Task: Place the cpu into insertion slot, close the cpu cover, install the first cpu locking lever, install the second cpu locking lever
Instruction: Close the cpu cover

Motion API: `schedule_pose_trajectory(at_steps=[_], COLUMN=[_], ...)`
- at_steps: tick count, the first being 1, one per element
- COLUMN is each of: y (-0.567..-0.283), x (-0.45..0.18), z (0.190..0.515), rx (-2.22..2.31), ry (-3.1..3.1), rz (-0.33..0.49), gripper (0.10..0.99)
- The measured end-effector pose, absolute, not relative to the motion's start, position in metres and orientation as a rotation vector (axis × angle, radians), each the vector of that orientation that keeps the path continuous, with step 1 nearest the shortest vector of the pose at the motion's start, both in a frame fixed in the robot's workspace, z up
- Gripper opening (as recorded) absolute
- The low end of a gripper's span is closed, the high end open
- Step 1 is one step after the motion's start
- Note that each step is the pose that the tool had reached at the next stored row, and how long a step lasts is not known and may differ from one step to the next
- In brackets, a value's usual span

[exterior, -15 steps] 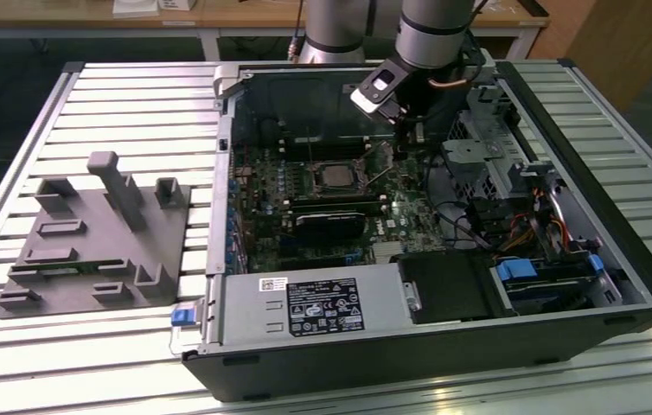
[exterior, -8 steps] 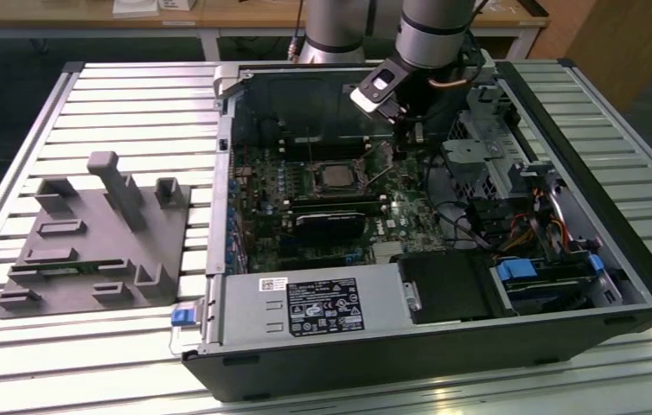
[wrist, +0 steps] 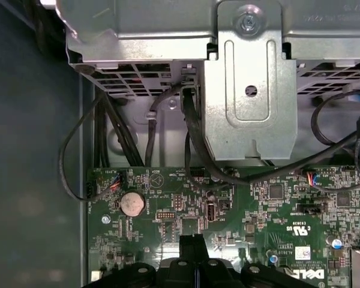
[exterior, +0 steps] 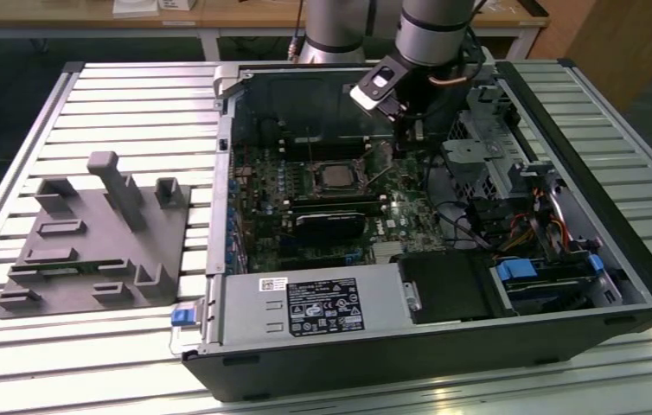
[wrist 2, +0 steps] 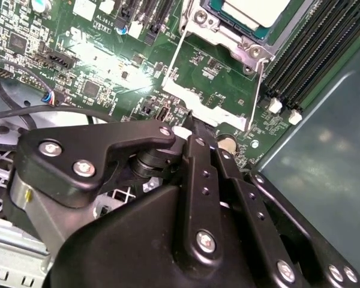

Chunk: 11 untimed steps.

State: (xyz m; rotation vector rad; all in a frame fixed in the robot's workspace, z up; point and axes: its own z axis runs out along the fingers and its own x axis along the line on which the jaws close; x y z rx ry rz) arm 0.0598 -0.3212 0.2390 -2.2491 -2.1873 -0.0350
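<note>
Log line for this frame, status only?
cpu: in insertion slot | cpu cover: open, raised | hand: shut, empty, tip at cover's free edge

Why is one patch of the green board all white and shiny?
That is glare. In the second wrist view, light bounces off the green board and washes out a patch. In the exterior view, the metal table shines bright at the front. In the first wrist view, the dark panel beside the board looks dim.
</note>
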Motion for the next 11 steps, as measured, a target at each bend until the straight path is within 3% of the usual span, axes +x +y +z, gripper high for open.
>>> schedule_pose_trajectory(at_steps=[11], y=[-0.321], x=[0.045], z=[0.243], rx=[-2.245], ry=[-2.183], rz=[-0.052], gripper=[0.106])
